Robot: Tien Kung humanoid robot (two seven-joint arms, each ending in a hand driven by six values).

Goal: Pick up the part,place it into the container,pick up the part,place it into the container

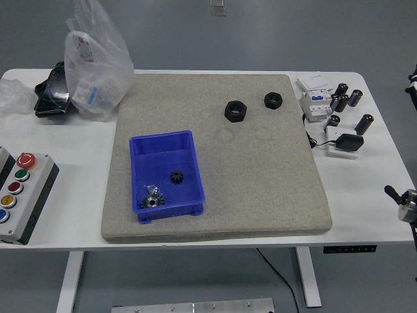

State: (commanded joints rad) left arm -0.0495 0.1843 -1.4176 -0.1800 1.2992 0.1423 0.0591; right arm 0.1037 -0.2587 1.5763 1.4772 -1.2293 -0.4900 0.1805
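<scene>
A blue container sits on the grey mat at the front left. It holds a small black gear and a second gear-like part in clear wrap. Two black hex nuts lie on the mat at the back: a larger one and a smaller one. Only a joint of my right arm and a sliver of its hand show at the right edge. The left arm is out of view.
A button box stands at the front left. A plastic bag and a black object lie at the back left. A breaker, several black cylinders and a charger lie at the right.
</scene>
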